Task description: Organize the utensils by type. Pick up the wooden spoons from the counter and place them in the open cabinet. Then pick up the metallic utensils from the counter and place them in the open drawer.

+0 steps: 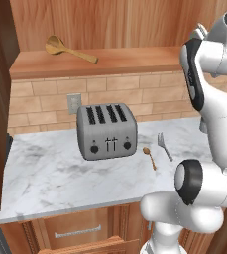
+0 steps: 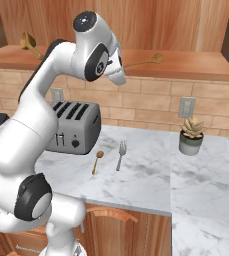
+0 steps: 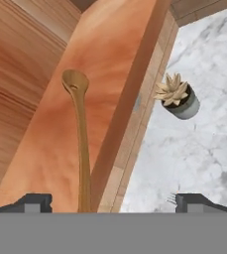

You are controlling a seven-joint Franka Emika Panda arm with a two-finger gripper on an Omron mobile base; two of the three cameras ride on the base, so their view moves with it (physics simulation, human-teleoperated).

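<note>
Risk lies with the second wooden spoon (image 3: pixel 80 144) near the shelf's (image 3: pixel 50 149) front edge: the spread, empty gripper (image 3: pixel 112 201) could nudge it off onto the counter (image 3: pixel 194 149).

A silver four-slot toaster (image 1: pixel 106 131) stands on the white marble counter (image 1: pixel 50 176) against the brick backsplash. Right of the toaster lie a small coppery spoon (image 1: pixel 149 157) and, just beyond it, a grey fork (image 1: pixel 164 145), close together but apart. Above the toaster, one wooden spoon (image 1: pixel 68 49) leans against the back wall on the open cabinet's shelf (image 1: pixel 130 62), toward its left end.
</note>
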